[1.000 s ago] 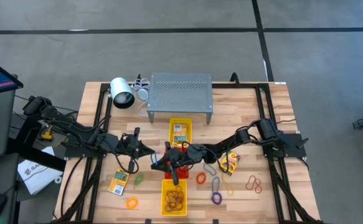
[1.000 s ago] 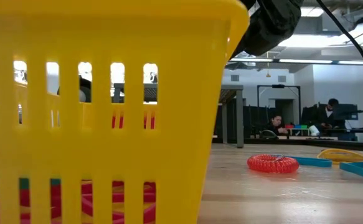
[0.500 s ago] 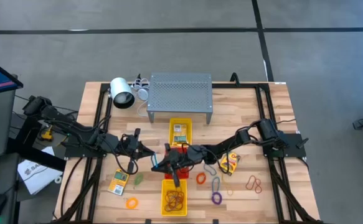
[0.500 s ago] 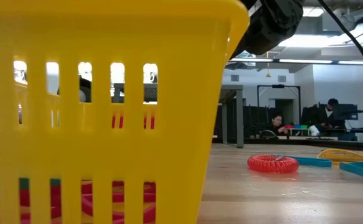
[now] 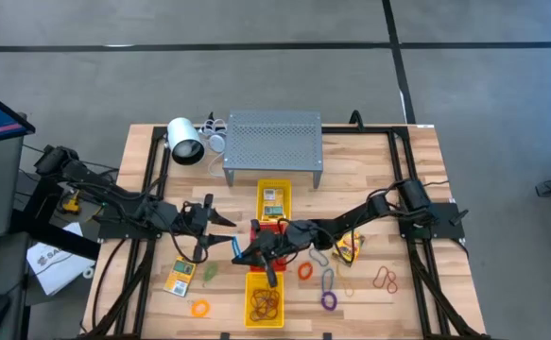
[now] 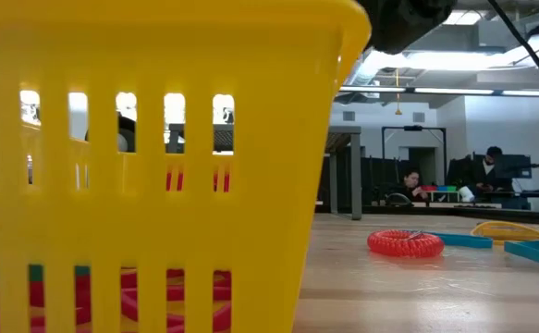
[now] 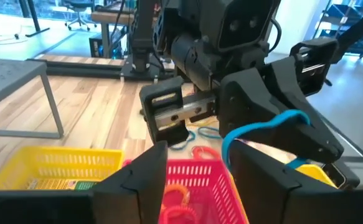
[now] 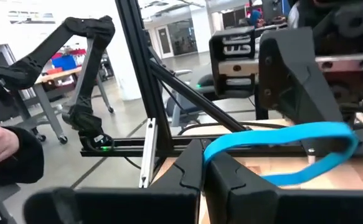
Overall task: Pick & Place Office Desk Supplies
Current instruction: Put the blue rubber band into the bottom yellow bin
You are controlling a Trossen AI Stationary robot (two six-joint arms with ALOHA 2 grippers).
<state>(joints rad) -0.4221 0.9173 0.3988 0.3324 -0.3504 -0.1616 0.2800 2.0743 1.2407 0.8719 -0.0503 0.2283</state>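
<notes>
I'm holding a blue band [image 8: 281, 155] clenched in my right gripper [image 8: 203, 163], above the red tray [image 7: 197, 186] mid-table. My left gripper [image 7: 197, 163] is facing it with fingers spread, holding nothing. The band is looking light, floppy and stretchy; I judge it is best pinched across one strand, since a loop this thin could slip free.

Counting from above: I'm seeing three trays in a row, three yellow packets, one in the far yellow tray [image 5: 275, 197], and about six loose loops [image 5: 328, 283] on the wood.
</notes>
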